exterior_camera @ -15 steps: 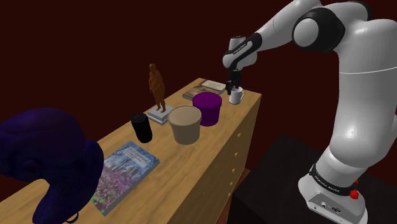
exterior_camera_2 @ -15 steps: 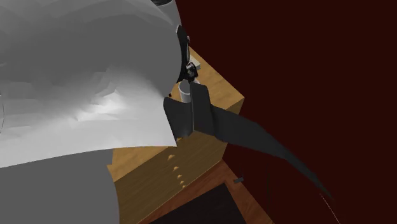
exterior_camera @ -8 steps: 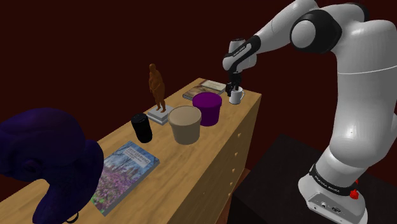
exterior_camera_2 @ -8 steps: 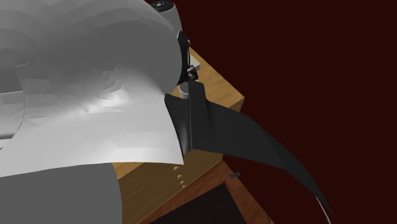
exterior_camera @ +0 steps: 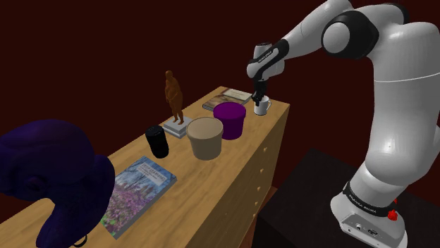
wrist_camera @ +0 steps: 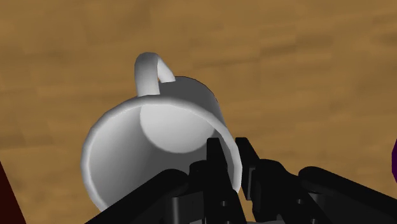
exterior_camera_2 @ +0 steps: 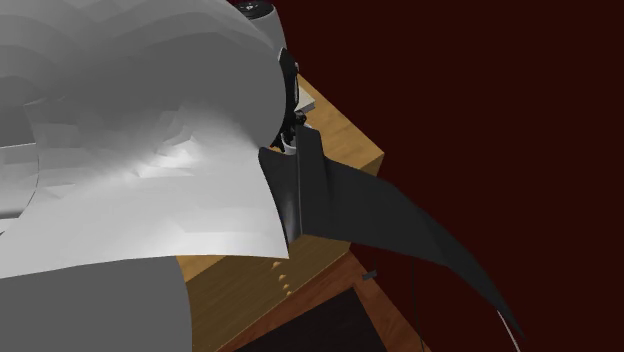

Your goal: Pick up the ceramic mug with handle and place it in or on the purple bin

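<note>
Your all-black two-finger gripper is pinching the wall of the white handled mug, one finger inside the rim and one outside, across from the handle so the loop is left clear. The mug sits near the far end of the wooden dresser top, close to the round purple bin, so I judge a short lift and carry will do.

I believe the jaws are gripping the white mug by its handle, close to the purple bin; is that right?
Not quite. The jaws grip the white mug by its rim wall, one inside and one outside, on the side away from the handle. The wrist view shows this. The mug is indeed close to the purple bin.
</note>
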Controlling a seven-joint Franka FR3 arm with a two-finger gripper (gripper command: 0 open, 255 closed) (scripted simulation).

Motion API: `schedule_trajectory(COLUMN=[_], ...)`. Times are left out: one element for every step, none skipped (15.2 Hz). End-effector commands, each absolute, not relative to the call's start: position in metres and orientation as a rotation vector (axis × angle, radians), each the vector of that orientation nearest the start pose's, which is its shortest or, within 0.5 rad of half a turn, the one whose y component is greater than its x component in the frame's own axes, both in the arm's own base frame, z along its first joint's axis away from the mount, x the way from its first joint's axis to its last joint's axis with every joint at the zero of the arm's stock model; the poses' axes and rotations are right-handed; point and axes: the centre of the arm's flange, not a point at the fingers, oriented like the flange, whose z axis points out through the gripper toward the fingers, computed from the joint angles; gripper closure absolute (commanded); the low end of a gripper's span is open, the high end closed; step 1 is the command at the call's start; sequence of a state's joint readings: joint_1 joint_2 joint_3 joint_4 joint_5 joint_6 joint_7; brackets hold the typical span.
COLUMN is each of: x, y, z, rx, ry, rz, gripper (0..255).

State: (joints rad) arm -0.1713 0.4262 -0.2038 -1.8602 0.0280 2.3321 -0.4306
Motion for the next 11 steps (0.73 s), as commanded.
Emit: schedule_trajectory(x=[0.601,0.601,0.601,0.601,0.601,0.601,0.601,0.601,0.601,0.601,0.601], y=[-0.227,-0.227,-0.227,-0.227,-0.227,-0.227,-0.227,-0.227,-0.227,-0.227,-0.227], z=[0.299,0.299,0.299,0.299,0.305,0.310,0.315,0.320,0.326,0.331,0.336], rx=[-3.219,-3.219,-3.219,-3.219,-3.219,-3.219,-3.219,-3.219,-3.219,-3.219,-3.219], ry=[-0.091,-0.091,-0.091,-0.091,-0.091,-0.091,-0.091,-0.091,-0.091,-0.091,-0.091], rz=[-0.042,-0.042,-0.042,-0.042,-0.042,-0.042,-0.042,-0.042,-0.042,-0.042,-0.042], gripper=[255,255,255,255,255,255,255,255,255,255,255])
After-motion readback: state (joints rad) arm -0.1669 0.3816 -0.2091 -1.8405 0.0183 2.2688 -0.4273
